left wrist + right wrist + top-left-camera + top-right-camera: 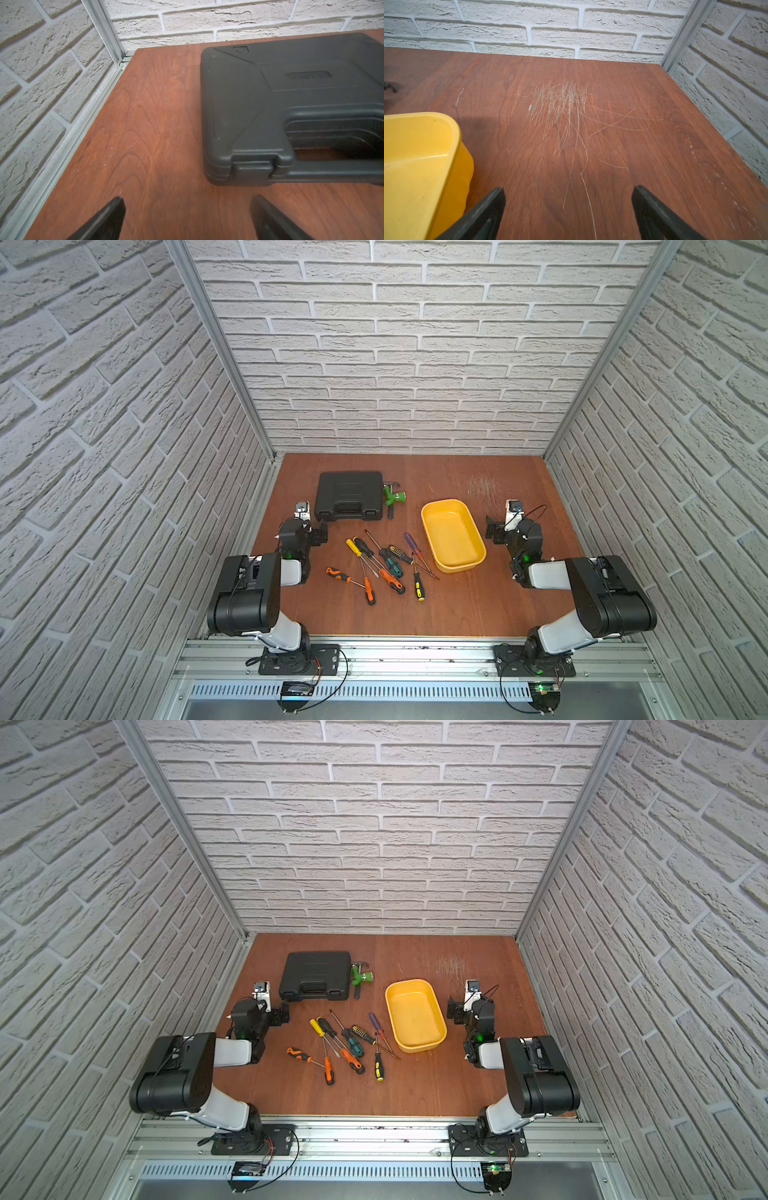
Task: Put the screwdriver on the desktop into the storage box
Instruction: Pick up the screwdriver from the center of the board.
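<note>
Right, nothing is picked up yet. My left pincer (187,199) stands spread wide and empty over bare wood near the black hard-shell tool case (291,114). My right pincer (569,189) is just as wide and just as empty, beside the shallow bright-yellow plastic tub (451,533), which has nothing in it. The loose heap of coloured-handled screwdrivers (382,564) lies on the reddish-brown wood-grain table (478,605) between the two arms, on the tub's side facing the left arm.

The heap is what worries me. Several shafts cross over one another, so closing on one handle could drag or flick its neighbours, and the round handles will likely roll if I only nudge them. The purple-handled screwdriver (410,540) and a couple of thin shafts lie close to the tub wall, so coming in there from the right I could shove the light tub away. A long one dropped crooked might also hang over the shallow rim and tip out.
</note>
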Tool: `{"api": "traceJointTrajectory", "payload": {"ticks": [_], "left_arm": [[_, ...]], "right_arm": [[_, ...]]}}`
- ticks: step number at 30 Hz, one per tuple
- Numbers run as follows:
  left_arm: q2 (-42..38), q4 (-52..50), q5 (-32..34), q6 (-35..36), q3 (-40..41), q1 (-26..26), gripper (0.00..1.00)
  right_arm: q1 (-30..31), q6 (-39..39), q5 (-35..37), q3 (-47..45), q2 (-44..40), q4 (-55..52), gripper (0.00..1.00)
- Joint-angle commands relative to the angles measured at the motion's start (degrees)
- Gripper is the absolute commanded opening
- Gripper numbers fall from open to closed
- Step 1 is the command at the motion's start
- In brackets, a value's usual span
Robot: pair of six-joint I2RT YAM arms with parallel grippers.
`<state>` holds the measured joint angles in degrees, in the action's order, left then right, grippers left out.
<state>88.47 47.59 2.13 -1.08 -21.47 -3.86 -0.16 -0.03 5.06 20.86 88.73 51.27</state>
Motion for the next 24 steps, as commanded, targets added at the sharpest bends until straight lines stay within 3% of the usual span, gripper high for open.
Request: {"api": "traceJointTrajectory", "payload": {"ticks": [1, 22, 24], "left_arm": [[0.50, 2.09, 0.09, 0.29, -1.12, -0.32, 0.98], [0.39, 1.59, -0.19, 0.20, -1.29, -0.38, 0.98], [-2.06, -2.17, 5.98, -1.74, -2.61, -0.21, 0.98]], "right_arm": [[0.16, -0.49, 0.12, 0.48, 0.15, 2.77, 0.99], [0.05, -0.20, 0.26, 0.37, -0.01, 2.89, 0.99], [0.15, 1.75, 6.39, 1.10, -3.37, -0.79, 0.99]]}}
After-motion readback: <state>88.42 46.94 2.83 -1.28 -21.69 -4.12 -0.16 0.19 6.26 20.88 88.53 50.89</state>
